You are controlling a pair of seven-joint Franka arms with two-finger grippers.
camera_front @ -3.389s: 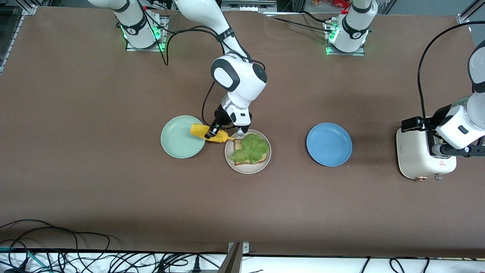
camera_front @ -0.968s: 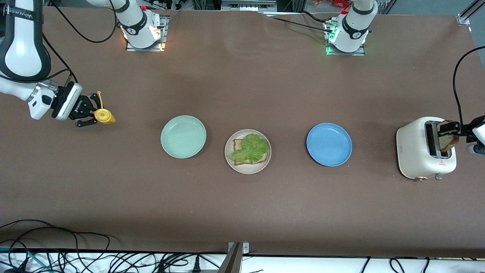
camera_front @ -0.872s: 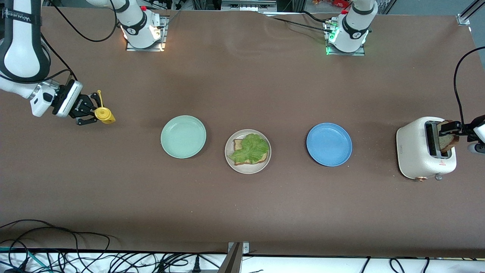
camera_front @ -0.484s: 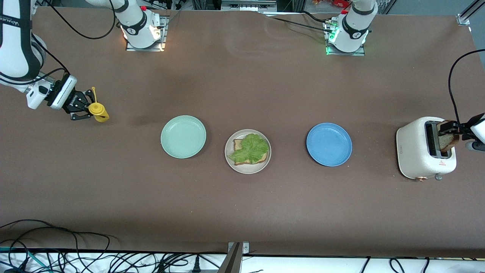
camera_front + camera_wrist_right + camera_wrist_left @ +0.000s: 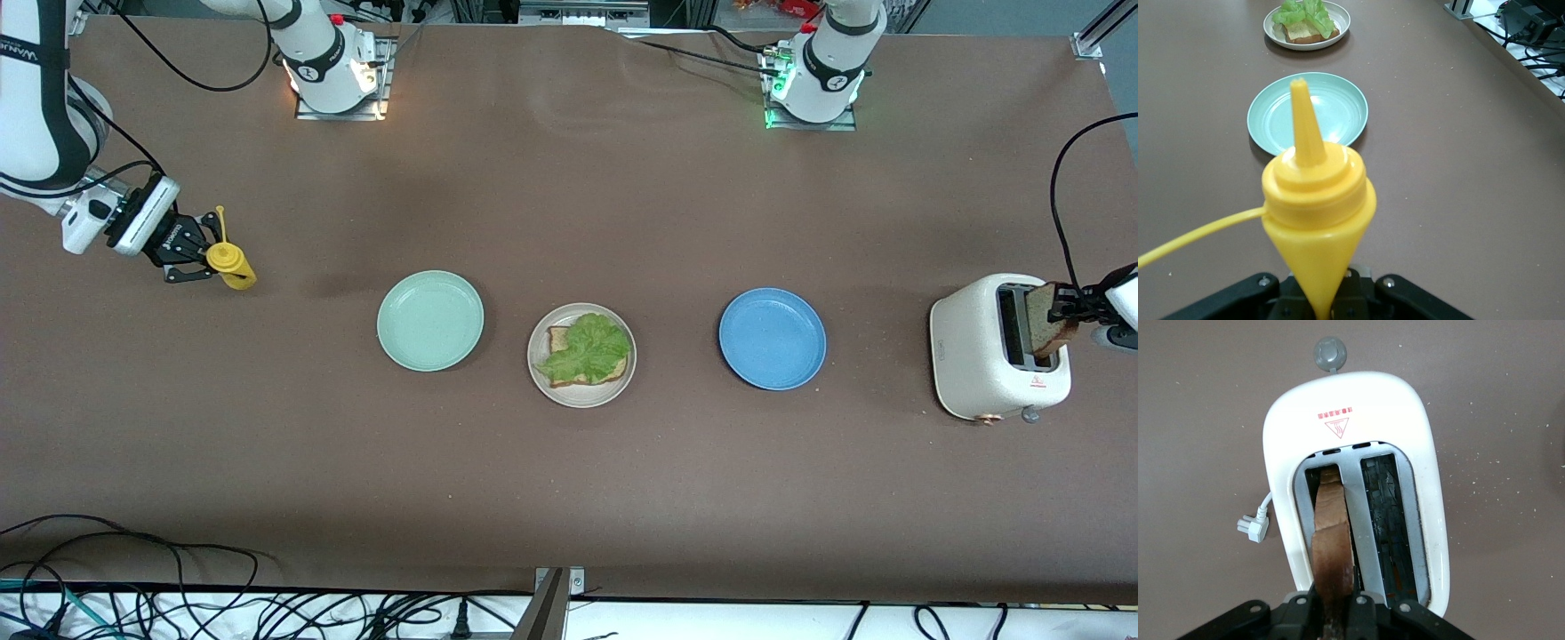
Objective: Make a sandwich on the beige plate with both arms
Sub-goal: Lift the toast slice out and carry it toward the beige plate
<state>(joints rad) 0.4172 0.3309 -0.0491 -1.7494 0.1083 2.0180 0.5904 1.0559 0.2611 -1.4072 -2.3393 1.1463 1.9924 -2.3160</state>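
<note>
The beige plate (image 5: 581, 396) sits mid-table with one bread slice (image 5: 560, 340) and a green lettuce leaf (image 5: 589, 347) on top; the right wrist view shows that plate (image 5: 1342, 23) too. A second browned bread slice (image 5: 1045, 320) stands in a slot of the white toaster (image 5: 973, 356). My left gripper (image 5: 1067, 311) is shut on its top edge; in the left wrist view the slice (image 5: 1331, 540) runs between that gripper's (image 5: 1335, 613) jaws. My right gripper (image 5: 191, 253) is shut on a yellow squeeze bottle (image 5: 229, 263) at the right arm's end of the table.
A mint green plate (image 5: 430, 320) lies beside the beige plate toward the right arm's end, and a blue plate (image 5: 772, 338) toward the left arm's end. The toaster's plug (image 5: 1251, 527) lies loose on the table. Cables (image 5: 133, 569) run along the table's edge nearest the front camera.
My left gripper has closed onto the bread slice in the toaster. My right gripper carried the yellow bottle away from the plates to the right arm's end.
</note>
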